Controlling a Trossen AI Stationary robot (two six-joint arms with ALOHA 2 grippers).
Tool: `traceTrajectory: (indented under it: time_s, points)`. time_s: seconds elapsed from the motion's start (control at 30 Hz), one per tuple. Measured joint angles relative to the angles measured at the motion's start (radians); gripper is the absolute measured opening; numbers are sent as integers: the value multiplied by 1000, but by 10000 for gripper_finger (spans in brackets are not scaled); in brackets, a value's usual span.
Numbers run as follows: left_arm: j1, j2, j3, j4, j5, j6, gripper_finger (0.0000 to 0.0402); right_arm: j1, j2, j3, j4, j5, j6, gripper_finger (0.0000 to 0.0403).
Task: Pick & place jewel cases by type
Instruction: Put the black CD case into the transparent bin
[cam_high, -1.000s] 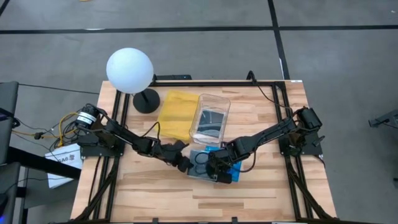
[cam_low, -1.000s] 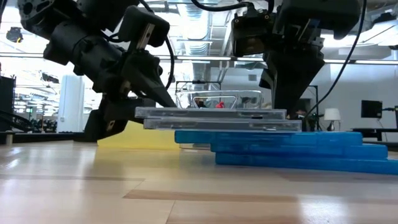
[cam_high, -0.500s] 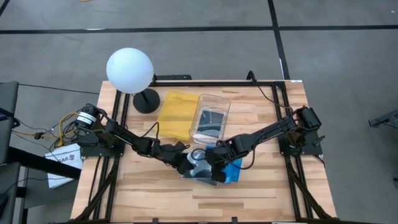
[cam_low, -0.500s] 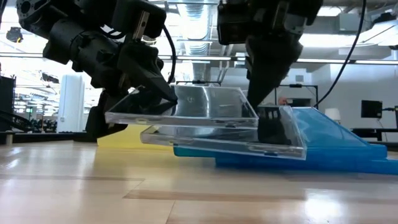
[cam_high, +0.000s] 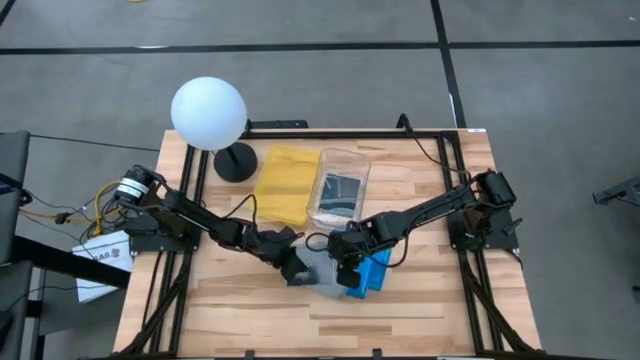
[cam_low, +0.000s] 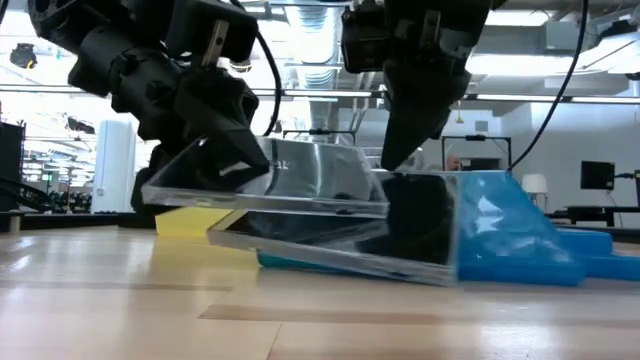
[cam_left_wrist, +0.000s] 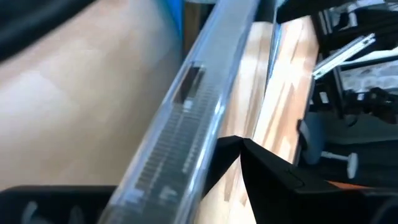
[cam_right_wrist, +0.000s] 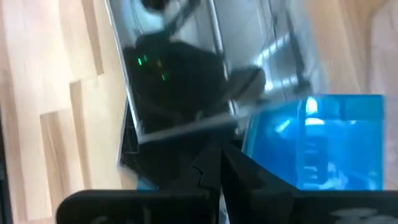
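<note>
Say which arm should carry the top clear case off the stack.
Left, probably. The left gripper holds the top clear case, which is lifted and tilted above the second clear case. The right gripper is shut and raised a little at the blue cases.

No legible text or labels anywhere

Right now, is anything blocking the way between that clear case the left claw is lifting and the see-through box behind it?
Nothing visible stands between them. The left gripper holds the clear case tilted above the stack, and the clear box sits just beyond on bare wood. The right gripper is beside the case, at the blue cases, not in that path.
</note>
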Motion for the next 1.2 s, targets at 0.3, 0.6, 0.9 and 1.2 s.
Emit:
traceTrajectory:
  time_s: [0.3, 0.6, 0.9, 1.2]
  points:
    - [43, -150, -1, -197, -55, 85, 90, -11, 0, -1, -36, 5, -10, 0]
    - [50, -169, -2, -240, -54, 95, 91, -20, 0, -2, -42, 15, -27, 0]
    - [49, -182, -3, -252, -40, 68, 92, -32, 0, -3, -83, 16, -27, 0]
    - [49, -313, -4, -360, -109, 87, 85, -32, 0, -3, -110, -8, -27, 0]
